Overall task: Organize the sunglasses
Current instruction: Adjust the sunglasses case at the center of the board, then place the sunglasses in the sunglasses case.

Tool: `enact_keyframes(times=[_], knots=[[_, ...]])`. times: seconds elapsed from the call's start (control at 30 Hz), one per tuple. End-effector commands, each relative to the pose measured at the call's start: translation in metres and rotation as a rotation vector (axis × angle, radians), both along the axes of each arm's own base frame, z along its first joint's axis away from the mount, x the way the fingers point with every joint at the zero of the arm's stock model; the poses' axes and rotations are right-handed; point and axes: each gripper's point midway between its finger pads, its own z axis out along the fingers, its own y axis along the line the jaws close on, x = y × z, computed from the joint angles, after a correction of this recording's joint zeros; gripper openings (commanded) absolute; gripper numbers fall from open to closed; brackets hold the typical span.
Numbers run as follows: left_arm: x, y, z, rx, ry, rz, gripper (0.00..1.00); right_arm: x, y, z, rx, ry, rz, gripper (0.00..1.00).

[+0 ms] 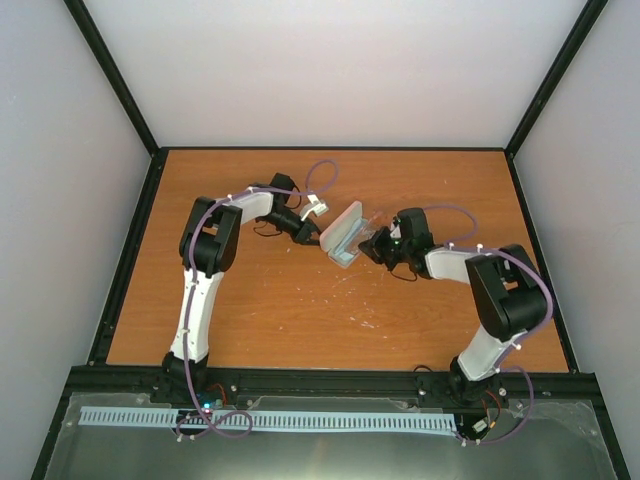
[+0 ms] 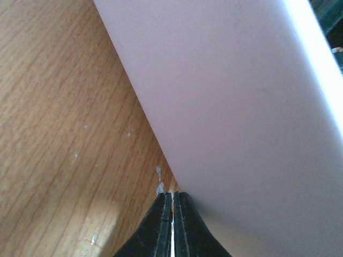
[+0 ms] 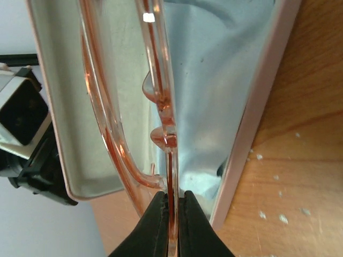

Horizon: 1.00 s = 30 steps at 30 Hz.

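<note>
The pale pink case point(image 1: 342, 232) stands open at mid-table, its lid up and a light blue cloth point(image 3: 214, 96) lining its base. My right gripper point(image 3: 172, 201) is shut on the sunglasses point(image 3: 161, 80), a clear reddish-brown frame held edge-on over the open case point(image 3: 257, 123); in the top view the right gripper point(image 1: 378, 243) sits at the case's right side. My left gripper point(image 2: 172, 201) is shut, its tips against the lid's pink outer face point(image 2: 241, 107); in the top view the left gripper point(image 1: 308, 233) is at the case's left side.
The wooden table point(image 1: 300, 310) carries small white specks near the middle. A black frame rail point(image 1: 340, 380) runs along the near edge by the arm bases. Grey walls close off the back and sides.
</note>
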Motion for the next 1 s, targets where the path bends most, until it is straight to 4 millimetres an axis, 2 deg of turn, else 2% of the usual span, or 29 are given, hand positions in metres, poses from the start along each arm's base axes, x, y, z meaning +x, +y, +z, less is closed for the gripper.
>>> enact_keyframes(times=[0.0, 0.23, 0.57, 0.97], knots=[[0.003, -0.007, 0.029, -0.055, -0.048, -0.006, 0.06, 0.019, 0.013, 0.007, 0.036, -0.056, 0.061, 0.03], [0.004, -0.008, 0.032, -0.064, -0.051, -0.005, 0.06, 0.028, 0.022, 0.007, 0.060, -0.067, 0.093, 0.03], [0.006, -0.009, 0.032, -0.070, -0.056, -0.005, 0.07, 0.014, 0.023, -0.008, 0.086, -0.001, 0.115, 0.03], [0.008, -0.010, 0.035, -0.073, -0.062, -0.004, 0.08, 0.010, 0.028, -0.035, 0.075, 0.066, 0.143, 0.03]])
